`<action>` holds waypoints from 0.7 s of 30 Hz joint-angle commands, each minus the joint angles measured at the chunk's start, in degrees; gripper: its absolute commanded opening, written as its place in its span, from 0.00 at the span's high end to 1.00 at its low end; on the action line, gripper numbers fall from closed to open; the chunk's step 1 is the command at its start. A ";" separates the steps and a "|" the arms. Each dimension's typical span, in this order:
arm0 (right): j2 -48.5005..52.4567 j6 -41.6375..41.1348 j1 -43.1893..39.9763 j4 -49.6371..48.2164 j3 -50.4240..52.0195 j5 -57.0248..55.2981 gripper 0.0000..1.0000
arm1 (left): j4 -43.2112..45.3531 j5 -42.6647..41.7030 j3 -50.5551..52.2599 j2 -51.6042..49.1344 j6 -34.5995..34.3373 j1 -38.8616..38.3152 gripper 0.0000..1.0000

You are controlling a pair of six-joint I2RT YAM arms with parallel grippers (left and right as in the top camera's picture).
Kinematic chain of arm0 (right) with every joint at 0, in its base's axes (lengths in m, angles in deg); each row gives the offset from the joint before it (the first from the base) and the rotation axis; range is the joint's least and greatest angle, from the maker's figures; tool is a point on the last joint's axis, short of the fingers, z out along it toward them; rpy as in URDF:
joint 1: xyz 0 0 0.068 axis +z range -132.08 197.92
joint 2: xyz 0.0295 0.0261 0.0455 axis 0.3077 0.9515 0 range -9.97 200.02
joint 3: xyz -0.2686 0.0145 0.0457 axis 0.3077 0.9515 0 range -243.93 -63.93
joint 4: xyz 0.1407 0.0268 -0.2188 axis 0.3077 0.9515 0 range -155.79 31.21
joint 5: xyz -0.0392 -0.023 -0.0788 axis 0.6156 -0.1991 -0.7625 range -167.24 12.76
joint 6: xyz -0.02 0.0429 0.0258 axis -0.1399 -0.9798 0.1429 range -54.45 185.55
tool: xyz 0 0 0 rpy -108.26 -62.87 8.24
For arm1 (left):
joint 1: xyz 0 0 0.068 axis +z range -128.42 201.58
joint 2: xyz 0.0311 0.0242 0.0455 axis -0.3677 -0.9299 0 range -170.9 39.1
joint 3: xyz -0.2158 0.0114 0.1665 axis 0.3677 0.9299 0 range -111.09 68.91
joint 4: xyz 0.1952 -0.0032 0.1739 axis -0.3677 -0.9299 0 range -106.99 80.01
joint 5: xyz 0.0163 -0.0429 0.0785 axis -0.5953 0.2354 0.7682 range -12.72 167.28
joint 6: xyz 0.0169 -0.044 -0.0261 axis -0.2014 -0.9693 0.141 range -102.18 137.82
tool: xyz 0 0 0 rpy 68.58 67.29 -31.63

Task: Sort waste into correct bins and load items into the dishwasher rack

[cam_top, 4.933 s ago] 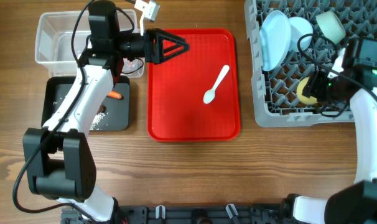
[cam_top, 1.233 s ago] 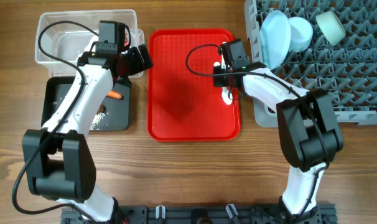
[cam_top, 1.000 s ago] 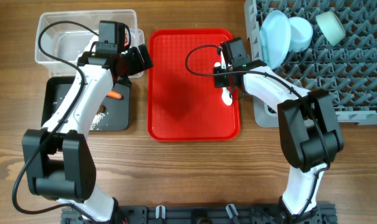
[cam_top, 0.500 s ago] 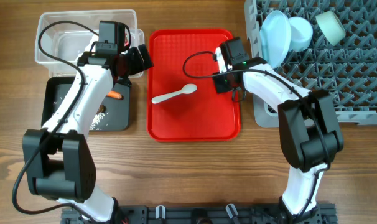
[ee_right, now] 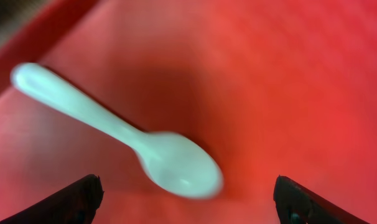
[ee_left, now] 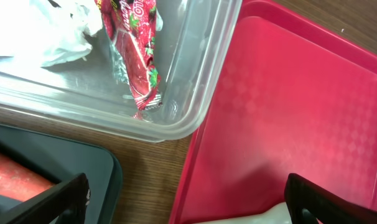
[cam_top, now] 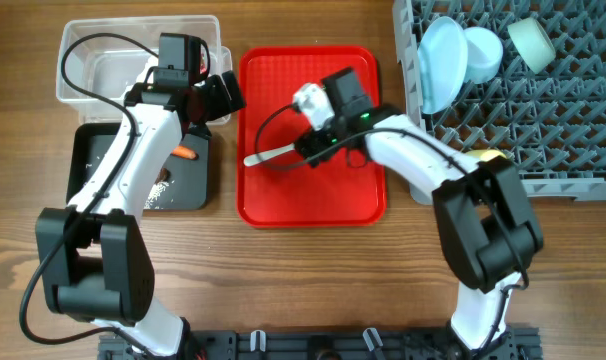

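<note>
Right fingers [cam_top: 308, 147] hang over the white spoon [cam_top: 267, 155] on the red tray [cam_top: 283, 200].

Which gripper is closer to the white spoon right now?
Right. The right gripper hovers open over the bowl end of the spoon; the left gripper is off past the handle, by the clear bin at the tray edge.

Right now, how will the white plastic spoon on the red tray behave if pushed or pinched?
The white plastic spoon looks thin and light, so it would probably skid on the flat red tray. Its rounded bowl may rock or pivot under a nudge. Lying flat, its smooth handle could slip from the right gripper.
</note>
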 commanded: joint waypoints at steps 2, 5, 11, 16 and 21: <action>-1.29 8.17 2.14 -2.51 0.20 -1.99 0.06 | -1.77 -1.05 -0.15 0.92 0.70 3.78 0.00; -0.96 8.50 2.01 -2.97 0.22 -2.03 0.06 | -2.89 -6.38 -0.15 0.90 0.70 8.31 0.00; 0.72 11.76 1.97 -3.23 0.22 -1.73 0.06 | -4.07 -17.16 -0.15 0.90 0.70 17.44 0.00; 2.23 16.55 1.86 -0.94 0.33 -0.68 0.01 | -4.07 -20.50 -0.15 0.90 0.72 20.59 0.00; 3.58 20.15 1.53 -0.04 0.33 -0.17 0.00 | -4.04 -20.50 -0.15 0.90 0.74 20.61 0.00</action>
